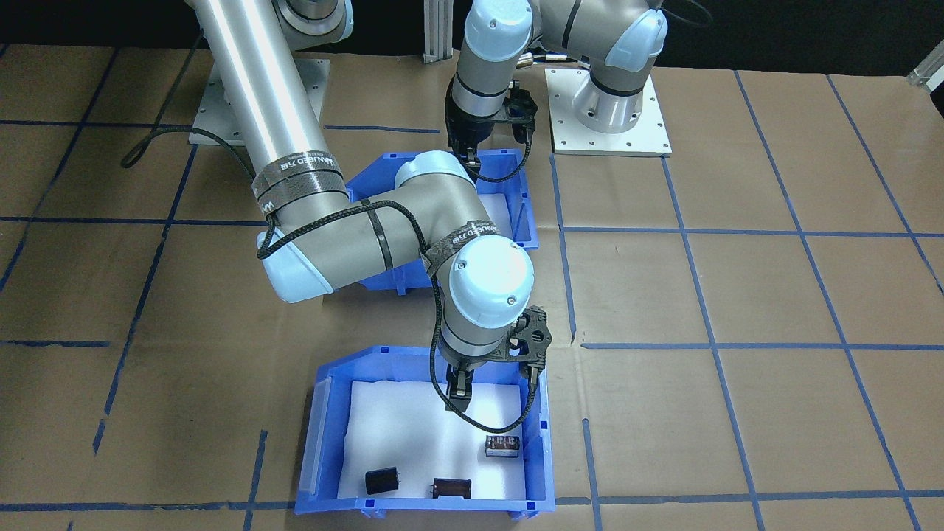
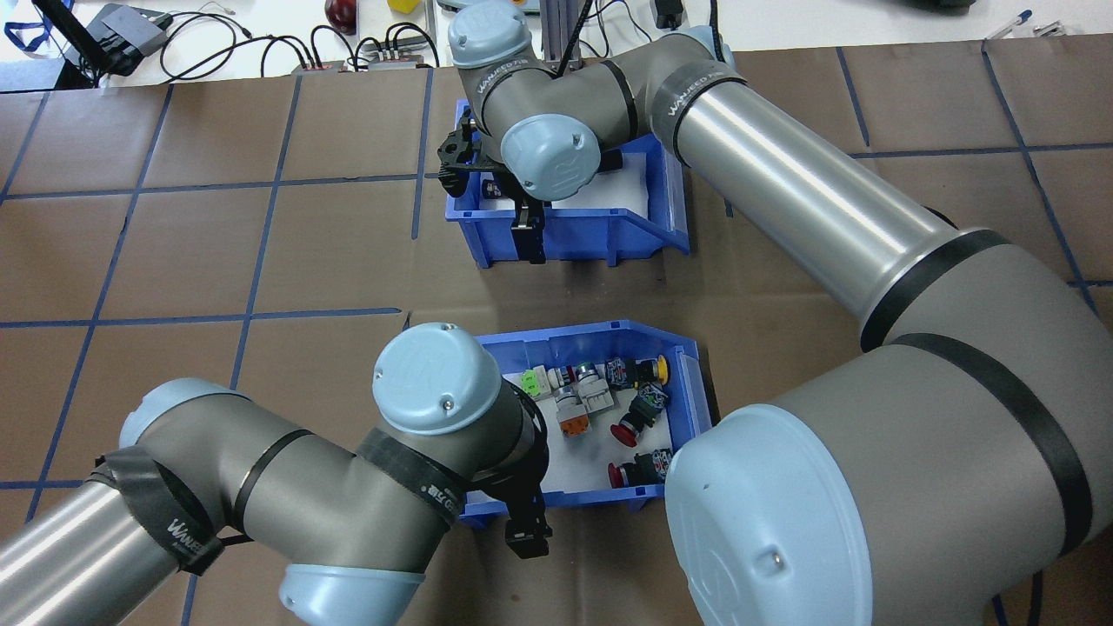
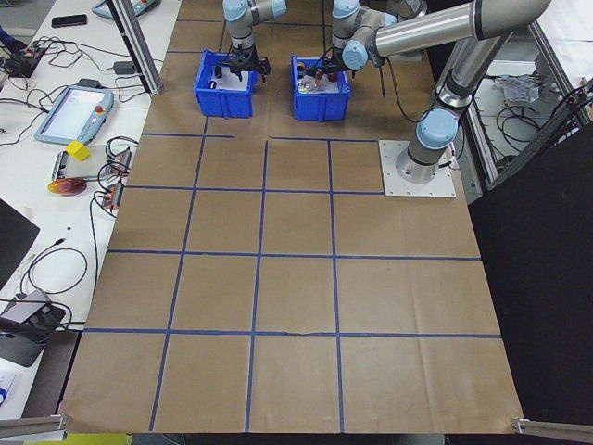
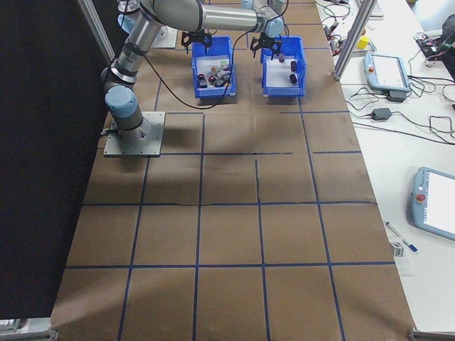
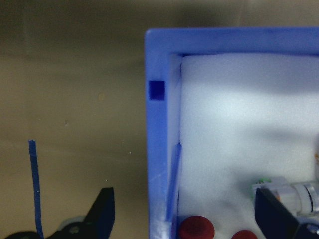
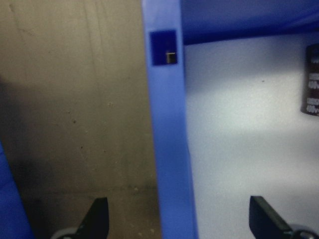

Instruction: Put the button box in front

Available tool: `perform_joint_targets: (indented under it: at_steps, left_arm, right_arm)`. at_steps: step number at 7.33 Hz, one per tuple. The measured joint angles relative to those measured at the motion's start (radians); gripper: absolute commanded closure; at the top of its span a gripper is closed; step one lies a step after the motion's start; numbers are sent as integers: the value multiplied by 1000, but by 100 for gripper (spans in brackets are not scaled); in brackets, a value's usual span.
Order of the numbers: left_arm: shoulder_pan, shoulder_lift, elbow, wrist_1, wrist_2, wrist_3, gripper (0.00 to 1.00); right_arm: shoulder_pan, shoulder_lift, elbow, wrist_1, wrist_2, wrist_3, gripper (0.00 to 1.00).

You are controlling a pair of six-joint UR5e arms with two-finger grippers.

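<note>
Hidden: right arm covered most of button box [image 2: 687, 382].
Left hand [image 5: 182, 219]: fingers spread, straddling its wall.
Right hand [image 6: 177, 219]: fingers spread, straddling other bin [image 6: 167, 139] wall.

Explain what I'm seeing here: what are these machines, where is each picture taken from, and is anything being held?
Two robot arms share a paper-covered table. Four pictures come from fixed cameras above, across and at each end; two come from cameras on the wrists. Two blue bins sit there: the button box with coloured push-buttons, and a second bin holding dark cylinders. The left gripper straddles the button box's wall with its jaws open; the right gripper straddles the second bin's wall the same way. Neither has clamped yet, so nothing is held.
</note>
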Motion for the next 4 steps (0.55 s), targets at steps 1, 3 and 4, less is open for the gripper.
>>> perform_joint_targets:
  at_steps: [1,3,4]
  left_arm:
    - [-20,-22,0,12,1,-29,99]
    - [-36,-40,-1,102,-1,-68,100]
    - [-38,-43,-2,138,3,-67,100]
  right_arm:
    - [0,-2,5,-24,-2,2,64]
    - [-1,-9,6,-28,-3,3,86]
    - [-2,-13,4,-27,-3,2,91]
